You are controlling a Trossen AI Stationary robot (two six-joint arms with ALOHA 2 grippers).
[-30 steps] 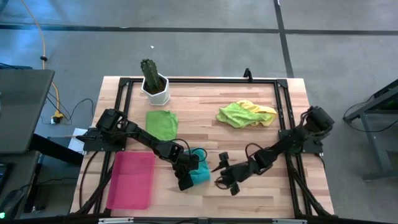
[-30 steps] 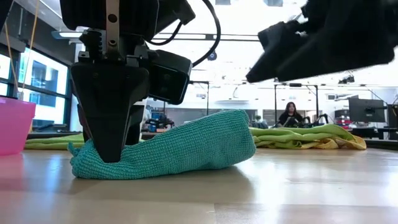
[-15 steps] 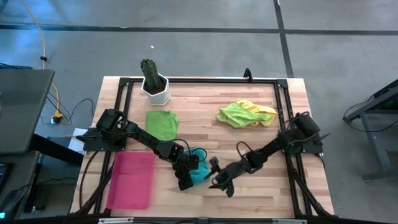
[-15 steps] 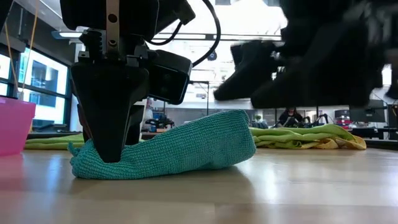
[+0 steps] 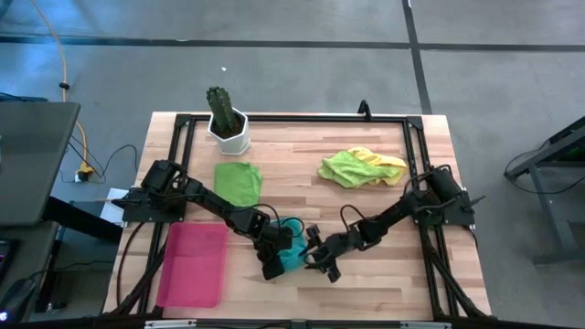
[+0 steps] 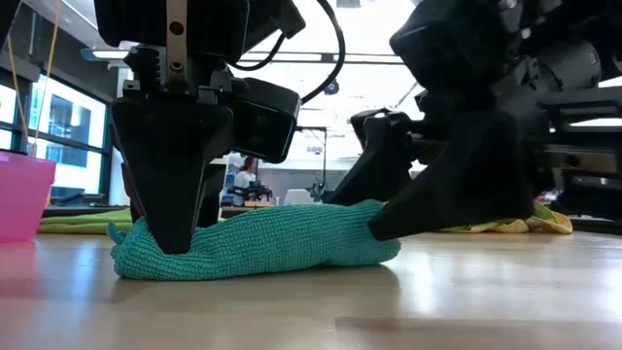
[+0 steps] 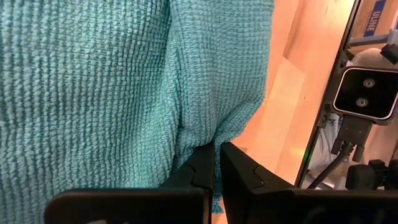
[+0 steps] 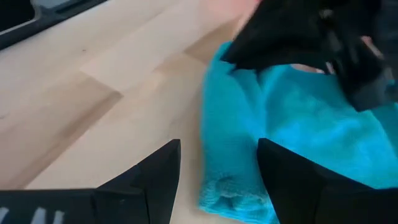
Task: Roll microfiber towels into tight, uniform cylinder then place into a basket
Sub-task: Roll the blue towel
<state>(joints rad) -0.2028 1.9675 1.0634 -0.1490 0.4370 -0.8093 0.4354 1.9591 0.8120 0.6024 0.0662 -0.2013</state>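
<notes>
The left hand (image 6: 175,228) is pinching one end of the rolled teal towel (image 6: 282,243) on the tabletop (image 6: 311,301), while the right hand (image 8: 217,180), fingers apart, is straddling the other end.

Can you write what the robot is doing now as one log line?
left pincer: shut on teal towel | right pincer: open at its other end | basket: no towel

It was a robotics lab or open workshop: a wooden bench (image 5: 302,196) in a black metal frame (image 5: 292,118) stood on a bare concrete floor (image 5: 274,64), with a yellow cable (image 5: 62,55) trailing, large windows (image 6: 58,122), and a person (image 6: 243,183) at distant desks.
</notes>
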